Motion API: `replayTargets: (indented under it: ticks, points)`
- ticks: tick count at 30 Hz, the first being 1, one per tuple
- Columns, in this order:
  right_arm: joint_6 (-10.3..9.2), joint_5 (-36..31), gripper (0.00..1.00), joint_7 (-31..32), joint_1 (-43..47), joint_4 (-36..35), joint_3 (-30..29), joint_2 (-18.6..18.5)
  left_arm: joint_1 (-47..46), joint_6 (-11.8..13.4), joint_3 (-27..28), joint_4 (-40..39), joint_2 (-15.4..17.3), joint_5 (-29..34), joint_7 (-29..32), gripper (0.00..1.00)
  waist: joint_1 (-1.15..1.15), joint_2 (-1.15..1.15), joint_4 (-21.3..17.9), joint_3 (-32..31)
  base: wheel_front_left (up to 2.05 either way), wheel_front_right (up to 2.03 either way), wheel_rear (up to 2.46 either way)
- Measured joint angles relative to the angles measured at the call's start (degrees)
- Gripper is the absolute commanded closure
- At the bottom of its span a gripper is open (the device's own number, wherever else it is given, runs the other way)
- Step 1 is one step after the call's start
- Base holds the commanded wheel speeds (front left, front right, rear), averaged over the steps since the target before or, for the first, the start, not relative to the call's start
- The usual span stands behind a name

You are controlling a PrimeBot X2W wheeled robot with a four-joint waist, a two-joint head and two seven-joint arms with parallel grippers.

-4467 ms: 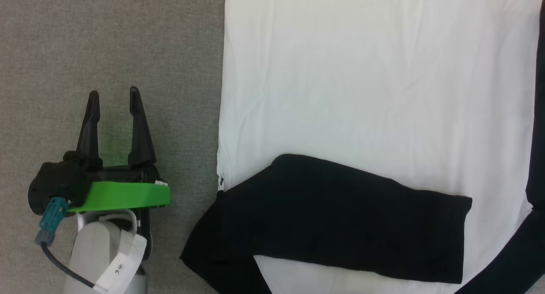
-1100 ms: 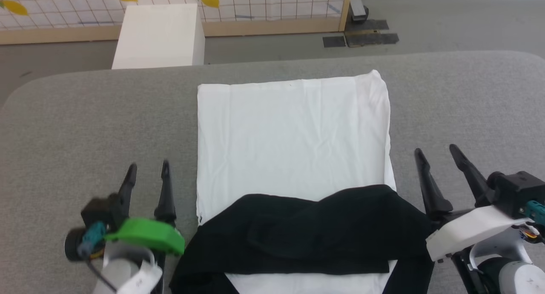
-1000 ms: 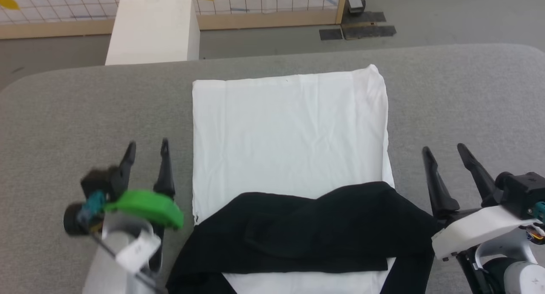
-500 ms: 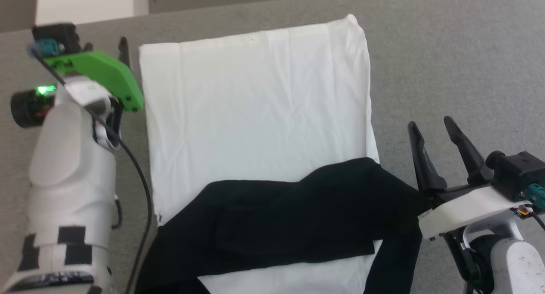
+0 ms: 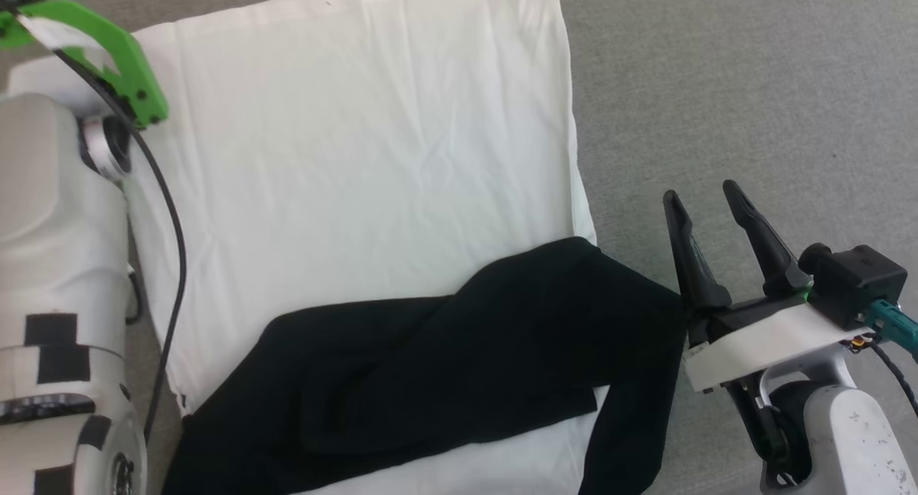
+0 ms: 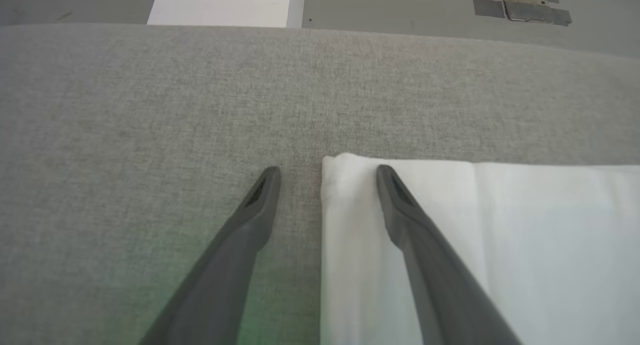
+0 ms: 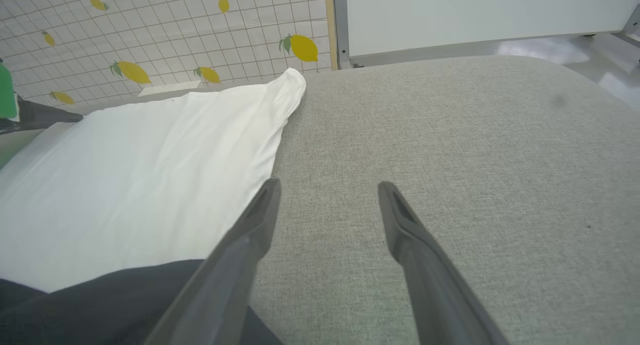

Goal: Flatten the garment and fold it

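**Head view.** You had the garment lying flat on the grey surface, white body spread and black sleeves crossed over its near end. Over the last few seconds your left arm reached from the near-left side up to the far-left corner. The right gripper kept its place just beside the right hem, fingers spread and empty.

**Left wrist view.** The left gripper was open across the corner's edge, one finger over the surface and one over white cloth. I could not tell whether either touched. Nothing was pinched. Judgement: sleeves are in, so the lengthwise fold comes next.

**Right wrist view.** The right fingers stood apart above the sleeve edge and bare surface.

**Writing.** None was readable. There was only a lemon pattern on the tiled wall.
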Motion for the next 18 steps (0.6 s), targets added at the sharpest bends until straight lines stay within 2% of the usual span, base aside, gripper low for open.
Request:
replayTargets:
  ticks: [5,6,7,14,18]
  points:
    - [0.0,0.2,0.0,-0.5,-0.4,0.5,0.0,0.0,-1.4,1.0,-0.4,-0.5,0.9,0.5,3.9,0.0,0.0,0.0,-1.3,1.6,0.0,0.0,0.0]
    - [0.0,0.2,0.0,-0.5,-0.4,0.5,0.0,0.0,-1.7,1.0,-0.5,-0.6,1.0,0.5,4.9,0.41,0.0,0.0,-1.3,1.7,0.0,0.0,0.0]
    - [0.0,0.2,0.0,-0.5,-0.5,0.6,0.1,0.0,-1.9,1.0,-0.6,-0.7,1.1,0.5,6.4,1.0,0.0,0.0,-1.3,1.7,0.0,0.0,0.0]
    - [0.0,0.2,0.0,0.0,-0.9,0.4,0.5,0.0,-2.2,-0.6,-1.9,-2.1,0.5,-0.3,13.6,1.0,0.0,0.0,-0.5,1.3,0.0,0.0,0.0]
    - [0.0,-0.6,0.0,0.9,-2.2,0.2,1.0,0.0,-1.4,-1.1,-2.5,-3.9,0.5,-0.5,14.8,1.0,0.0,0.0,-0.2,1.2,0.0,0.0,0.0]
